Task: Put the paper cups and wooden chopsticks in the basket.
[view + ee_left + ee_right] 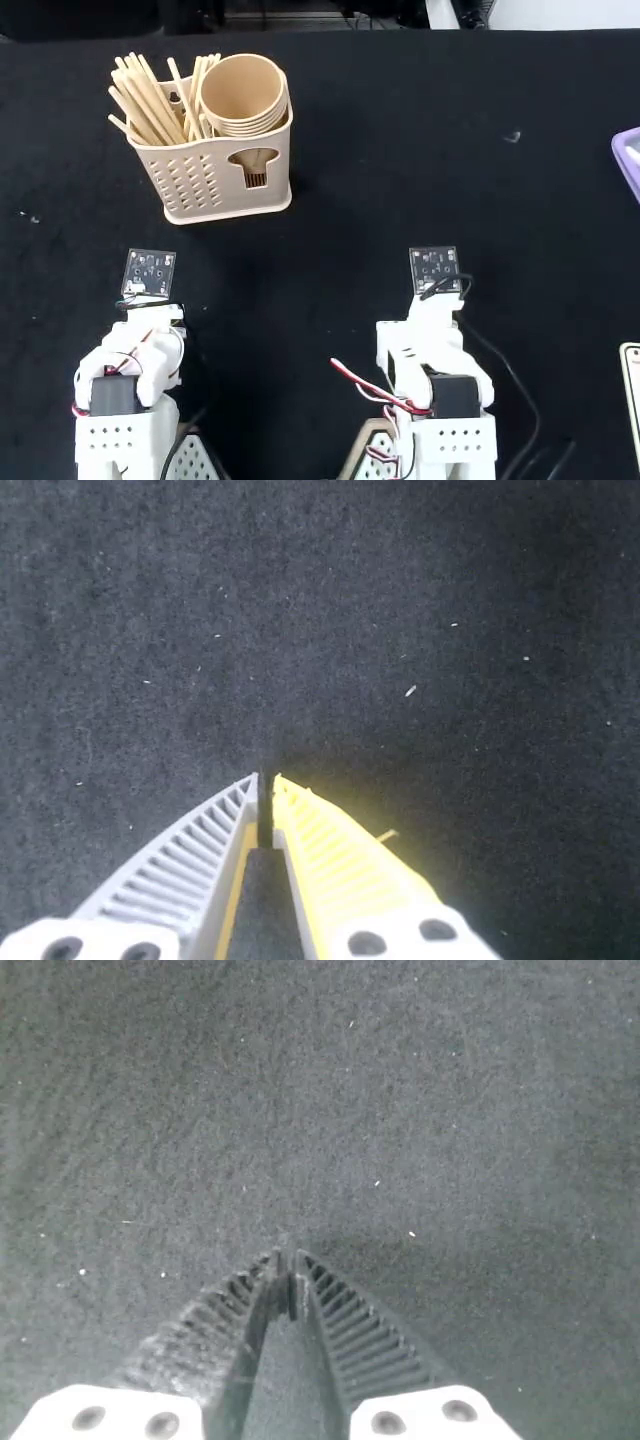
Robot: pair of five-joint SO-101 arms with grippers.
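Observation:
A beige perforated basket (225, 185) stands at the far left of the black table. Stacked paper cups (243, 96) sit in its right side, and several wooden chopsticks (150, 100) stand in its left side. Both arms are folded back at the table's near edge, well short of the basket. My left gripper (265, 780) is shut with nothing in it, its tips meeting over bare black cloth. My right gripper (288, 1258) is likewise shut and empty above the cloth.
A purple object (628, 160) pokes in at the right edge. A pale flat item (631, 385) lies at the near right edge. Black cloth (430, 150) covers the table between the arms and the basket.

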